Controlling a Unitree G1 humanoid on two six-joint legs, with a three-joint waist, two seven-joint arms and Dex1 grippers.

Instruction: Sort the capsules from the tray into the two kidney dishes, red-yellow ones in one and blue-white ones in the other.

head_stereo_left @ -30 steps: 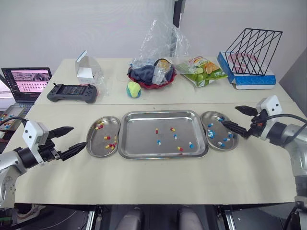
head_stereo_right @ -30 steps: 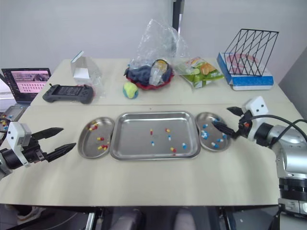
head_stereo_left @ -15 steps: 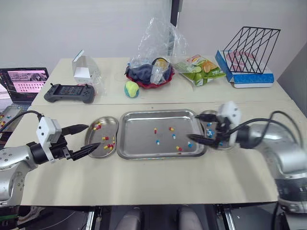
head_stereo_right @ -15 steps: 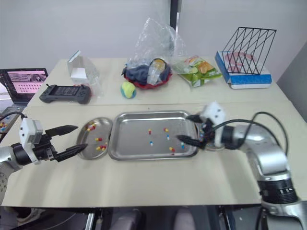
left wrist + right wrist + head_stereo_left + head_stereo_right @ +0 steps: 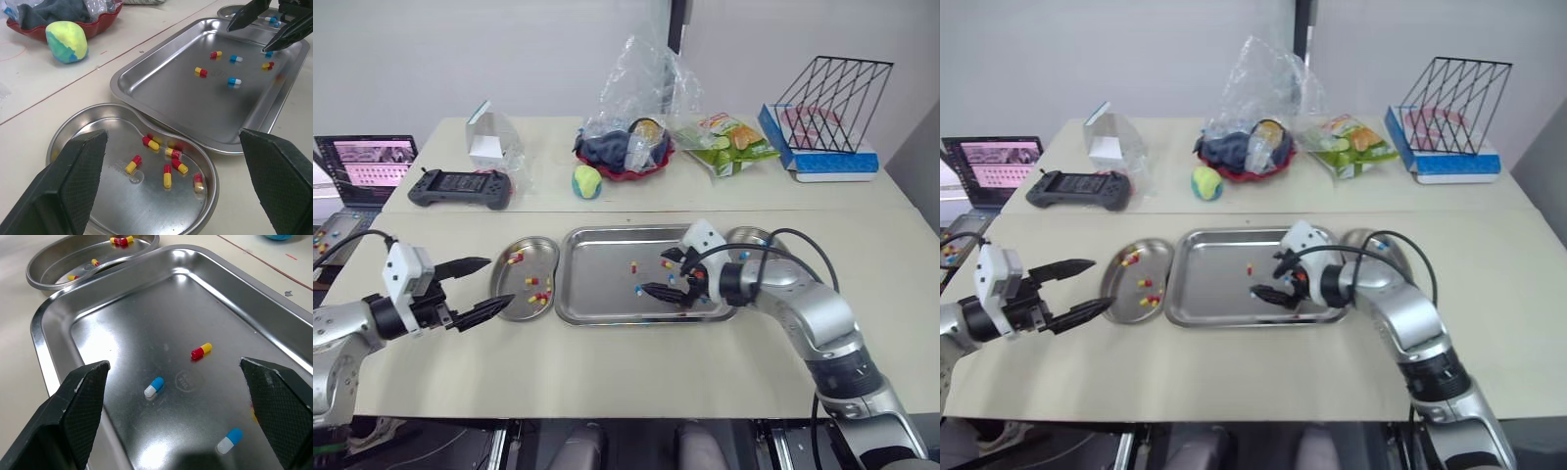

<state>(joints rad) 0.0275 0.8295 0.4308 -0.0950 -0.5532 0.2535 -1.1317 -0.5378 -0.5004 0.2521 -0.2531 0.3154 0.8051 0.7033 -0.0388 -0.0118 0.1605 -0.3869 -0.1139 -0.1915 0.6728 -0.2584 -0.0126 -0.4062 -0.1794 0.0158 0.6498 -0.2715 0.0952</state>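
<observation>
Looks like the picking step is in hand here. The right hand (image 5: 664, 276) is held spread wide and empty just above the tray (image 5: 597, 294), over its right-middle part, where the last loose capsules are scattered. About six can be counted in the tray from the left wrist view, a mix of red-yellow capsules (image 5: 200, 72) and blue-white capsules (image 5: 234, 81), all lying apart from each other. The tray is set on the table (image 5: 607, 362) between the two dishes. The left kidney dish (image 5: 501, 294) is loaded with red-yellow ones only, several of them. The right kidney dish (image 5: 225, 9) is mostly hidden, though a blue-white one can be made out in it. The left hand (image 5: 499, 280) is held with fingers spread and nothing pinched, right at the near edge of the left kidney dish. Best guess is that a blue-white one is being lined up, since that's the dish on that side. The next move probably calls for the fingers to be dropped around one single capsule and closed gently. These things are tiny and slick and could easily be flicked away on the steel. The job is reckoned well past halfway.
</observation>
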